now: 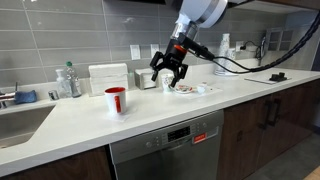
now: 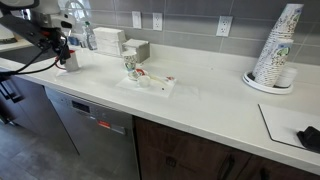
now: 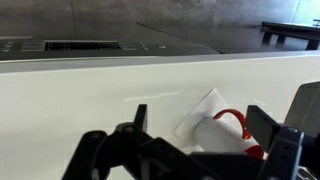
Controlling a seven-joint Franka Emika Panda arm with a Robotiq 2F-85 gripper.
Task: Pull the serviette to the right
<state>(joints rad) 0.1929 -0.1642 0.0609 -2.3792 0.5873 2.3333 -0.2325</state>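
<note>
The white serviette (image 1: 200,91) lies flat on the white counter, with a white mug with a red handle (image 3: 222,135) on it. It also shows in an exterior view (image 2: 152,83), with the mug (image 2: 130,65) at its far end. My gripper (image 1: 168,70) hangs open and empty above the counter, short of the serviette and not touching it. In the wrist view the open fingers (image 3: 203,130) frame the mug and a corner of the serviette (image 3: 200,108). In an exterior view the gripper (image 2: 62,46) sits at the far left, partly hidden among cables.
A white mug with a red handle (image 1: 116,100) stands near the counter's front. A white napkin box (image 1: 107,77) and a bottle (image 1: 68,80) stand by the tiled wall, and a sink (image 1: 20,118) lies at the end. A stack of paper cups (image 2: 276,50) stands further along.
</note>
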